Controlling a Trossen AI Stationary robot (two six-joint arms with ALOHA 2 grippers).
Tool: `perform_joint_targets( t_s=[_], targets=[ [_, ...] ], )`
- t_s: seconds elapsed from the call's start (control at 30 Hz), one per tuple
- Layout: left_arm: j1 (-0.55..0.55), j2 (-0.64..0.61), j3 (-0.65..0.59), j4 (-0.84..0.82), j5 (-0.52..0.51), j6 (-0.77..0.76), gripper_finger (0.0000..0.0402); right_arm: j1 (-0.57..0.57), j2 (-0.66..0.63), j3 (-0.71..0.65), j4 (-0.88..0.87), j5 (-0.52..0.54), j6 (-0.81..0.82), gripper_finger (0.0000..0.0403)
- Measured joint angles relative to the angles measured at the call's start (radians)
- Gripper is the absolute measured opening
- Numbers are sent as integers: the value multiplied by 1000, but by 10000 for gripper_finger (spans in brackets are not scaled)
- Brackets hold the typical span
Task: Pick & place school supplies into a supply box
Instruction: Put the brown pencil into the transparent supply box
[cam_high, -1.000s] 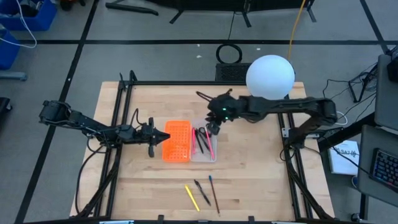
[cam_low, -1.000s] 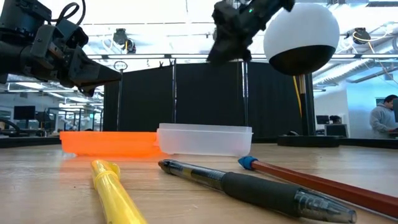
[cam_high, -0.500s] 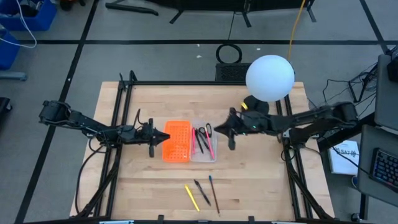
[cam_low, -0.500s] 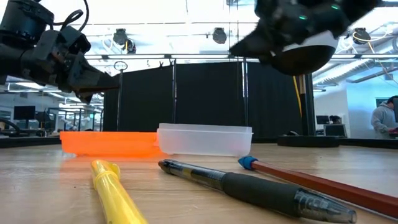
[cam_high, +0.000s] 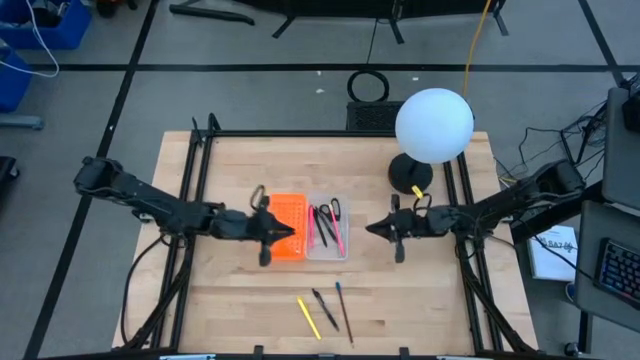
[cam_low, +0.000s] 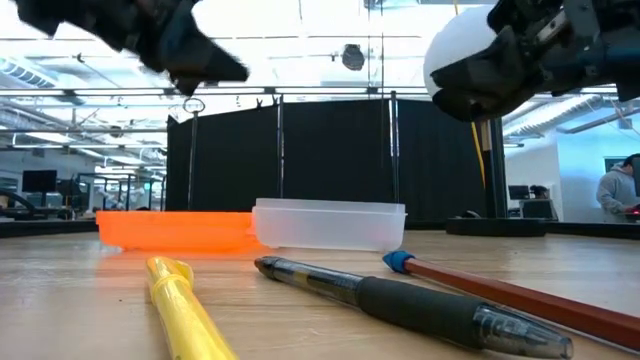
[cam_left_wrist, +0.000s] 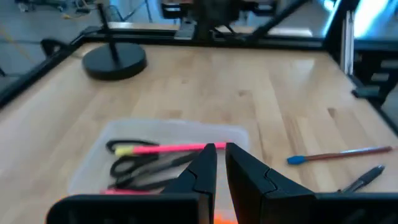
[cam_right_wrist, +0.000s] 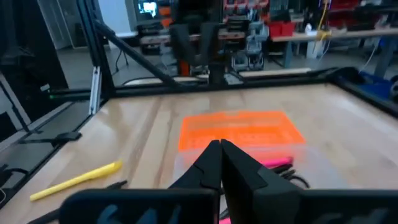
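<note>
The supply box lies opened flat near the middle of the wooden surface, its orange gridded half on the left arm's side and its clear tray joined beside it, presumably so that things can be dropped straight in from above. The left gripper hovers over the orange half with its fingers nearly closed, a thin gap between them and nothing held; it seems placed to steady the box or simply to wait. The right gripper hangs just beside the tray on the other side, its fingers pressed together and empty, which reads as an arm between picks. Inside the tray there are one pair of black-handled scissors, two pink pens and some dark pens whose number cannot be told. On the surface near the front edge, well apart from the box, three supplies await: one yellow pen, one black pen and one blue-tipped pencil. One white globe lamp stands at the far side.
</note>
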Motion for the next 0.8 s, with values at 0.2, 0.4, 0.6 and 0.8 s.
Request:
perform_joint_targets(
  t_s=[0.2, 0.4, 0.6, 0.8],
  targets=[
    [-33, 178, 270, -326, -30, -23, 6, 22, -119, -55, -28, -104, -27, 1],
    [-49, 347, 449, -456, 10, 74, 6, 19, -341, -146, -33, -44, -40, 0],
    [-41, 511, 629, -582, 99, 157, 5, 1, -500, -223, -37, -28, -46, 0],
    [-42, 705, 832, -687, 153, 309, 12, -23, -590, -251, -150, -25, -26, 0]
  ],
)
